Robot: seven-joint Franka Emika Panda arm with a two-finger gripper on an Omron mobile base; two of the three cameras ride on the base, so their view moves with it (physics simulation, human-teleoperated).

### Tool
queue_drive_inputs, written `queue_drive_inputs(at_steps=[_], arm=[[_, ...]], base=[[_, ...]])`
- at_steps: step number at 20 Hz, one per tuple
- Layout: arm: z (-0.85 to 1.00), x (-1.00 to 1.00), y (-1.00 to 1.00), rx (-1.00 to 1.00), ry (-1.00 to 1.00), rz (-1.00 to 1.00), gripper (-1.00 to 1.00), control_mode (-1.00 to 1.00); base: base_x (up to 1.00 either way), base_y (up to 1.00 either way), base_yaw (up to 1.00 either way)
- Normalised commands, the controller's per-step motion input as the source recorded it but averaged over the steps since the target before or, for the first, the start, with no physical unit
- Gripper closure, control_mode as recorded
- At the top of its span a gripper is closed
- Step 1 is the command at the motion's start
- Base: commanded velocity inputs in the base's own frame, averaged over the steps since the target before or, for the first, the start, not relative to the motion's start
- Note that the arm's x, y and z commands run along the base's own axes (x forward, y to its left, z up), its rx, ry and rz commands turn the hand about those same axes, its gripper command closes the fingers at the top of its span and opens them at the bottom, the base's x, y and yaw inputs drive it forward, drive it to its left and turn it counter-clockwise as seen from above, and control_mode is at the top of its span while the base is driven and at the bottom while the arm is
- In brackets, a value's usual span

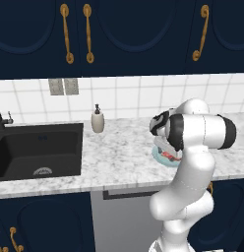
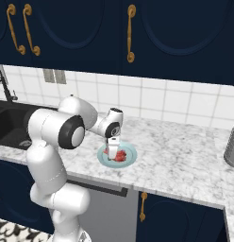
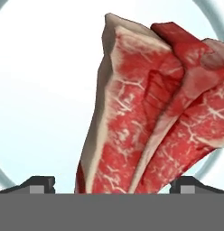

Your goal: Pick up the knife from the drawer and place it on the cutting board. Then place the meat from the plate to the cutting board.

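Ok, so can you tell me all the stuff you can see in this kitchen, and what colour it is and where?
meat: one, red with whitish marbling, on the plate
plate: one, light blue-teal, on the counter
counter: one, grey-white marble, under the upper cabinets
soap dispenser: one, beige, on the counter beside the sink
sink: one, black, set in the counter
upper cabinets: several doors, navy with gold handles, on the wall
wall outlets: two, grey, on the white tiles
gripper: one, dark tips, open, low over the meat

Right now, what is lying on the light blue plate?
The red meat lies on the plate, with the open pincer low over it. The plate's far side is covered by the pincer.
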Motion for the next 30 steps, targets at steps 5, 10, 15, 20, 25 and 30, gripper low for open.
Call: queue_drive_inputs(at_steps=[5, 10, 15, 20, 25, 30], arm=[[-0.26, -0.08, -0.04, 0.0, 0.02, -0.1, 1.0, -1.0], [-0.39, -0.2, 0.0, 0.0, 0.0, -0.09, 1.0, -1.0], [-0.11, -0.24, 0.0, 0.0, 0.0, -0.05, 1.0, -1.0], [0.0, -0.15, 0.0, 0.0, 0.0, 0.0, 1.0, -1.0], [0.01, -0.04, 0.04, 0.0, 0.0, 0.0, 1.0, -1.0], [0.47, -0.46, 0.23, 0.0, -0.07, 0.11, 1.0, -1.0]], base=[[0.0, 0.0, 0.0], [0.0, 0.0, 0.0], [0.0, 0.0, 0.0], [0.0, 0.0, 0.0], [0.0, 0.0, 0.0], [0.0, 0.0, 0.0]])
